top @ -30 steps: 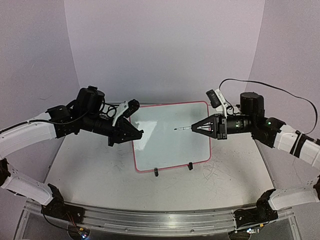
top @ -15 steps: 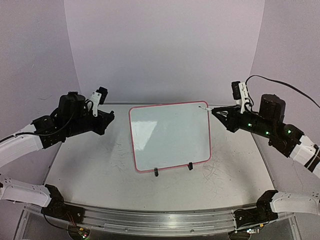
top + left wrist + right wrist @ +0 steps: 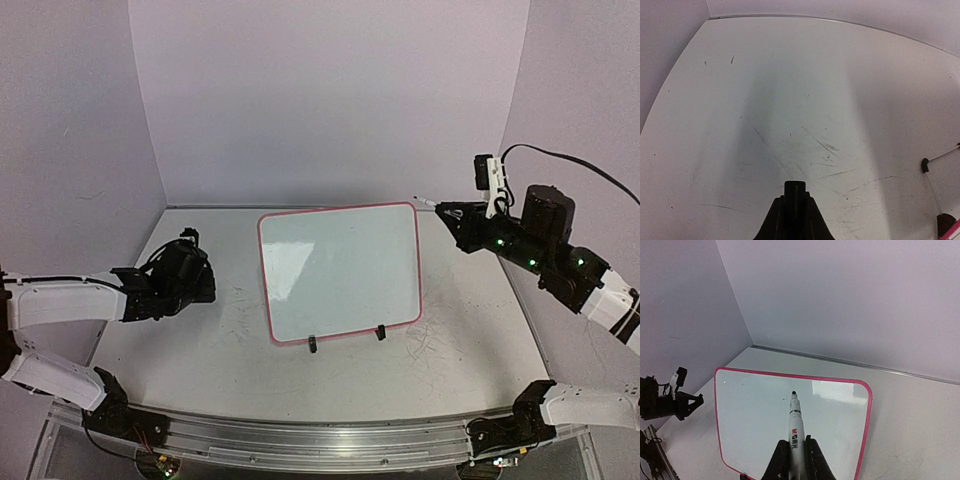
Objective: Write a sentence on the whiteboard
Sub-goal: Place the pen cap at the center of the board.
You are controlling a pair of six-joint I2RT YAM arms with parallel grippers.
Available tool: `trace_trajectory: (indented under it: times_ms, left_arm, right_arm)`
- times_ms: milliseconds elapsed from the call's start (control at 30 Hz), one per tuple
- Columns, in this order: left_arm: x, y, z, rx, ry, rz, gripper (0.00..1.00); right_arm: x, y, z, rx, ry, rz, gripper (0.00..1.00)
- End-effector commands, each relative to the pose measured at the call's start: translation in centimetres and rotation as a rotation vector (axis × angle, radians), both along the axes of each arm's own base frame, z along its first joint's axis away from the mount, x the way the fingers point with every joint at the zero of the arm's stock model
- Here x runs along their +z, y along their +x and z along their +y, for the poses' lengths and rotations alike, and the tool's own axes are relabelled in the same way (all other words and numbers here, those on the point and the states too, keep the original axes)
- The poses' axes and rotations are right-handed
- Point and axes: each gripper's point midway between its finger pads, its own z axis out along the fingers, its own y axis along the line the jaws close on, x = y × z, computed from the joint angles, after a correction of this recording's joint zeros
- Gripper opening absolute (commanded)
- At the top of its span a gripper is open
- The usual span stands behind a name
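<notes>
The whiteboard (image 3: 340,270) has a pink rim and lies mid-table on two black clip feet; its face shows only tiny specks. My right gripper (image 3: 447,212) hovers just beyond its far right corner, shut on a white marker (image 3: 428,204) with the cap off. In the right wrist view the marker (image 3: 795,415) sticks out from between the gripper (image 3: 797,442) fingers, its black tip above the whiteboard (image 3: 750,420) and off its surface. My left gripper (image 3: 207,284) is shut on the marker's black cap, low over the table, left of the board. Its closed tips (image 3: 794,185) point across bare tabletop.
The scuffed white tabletop (image 3: 200,350) is walled by purple panels behind and at both sides. One clip foot (image 3: 925,165) and a pink corner of the board (image 3: 952,231) show at the right edge of the left wrist view. A black cable trails from the right arm.
My left arm has drawn back from the board's left edge and dropped low at the left. My right arm has carried the marker off the board's face to its far right corner.
</notes>
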Motion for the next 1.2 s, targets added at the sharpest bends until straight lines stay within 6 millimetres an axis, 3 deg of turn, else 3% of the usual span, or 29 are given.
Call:
trace_trajectory:
  times_ms: [0,200,400,833,1167]
  left_arm:
    - [-0.5,1.9,0.6,0.114,-0.02,-0.095,0.0]
    - [-5.4,2.5,-0.6,0.074,0.027,-0.021,0.0]
    - [-8.1,1.9,-0.4,0.07,0.037,0.013,0.02]
    - [-10.9,1.4,-0.6,0.089,0.028,0.075,0.05]
    - [-11.2,1.2,-0.1,0.104,0.037,0.077,0.18]
  right_arm:
    - [4.5,-0.9,-0.5,0.007,0.055,-0.121,0.0]
    - [4.8,-2.0,-1.5,-0.005,0.077,-0.141,0.0]
    - [4.3,-2.3,-2.0,-0.021,0.08,-0.14,0.0]
    - [3.3,-1.8,-1.3,-0.002,0.071,-0.108,0.0]
    - [2.8,-1.9,-1.2,0.001,0.078,-0.091,0.0]
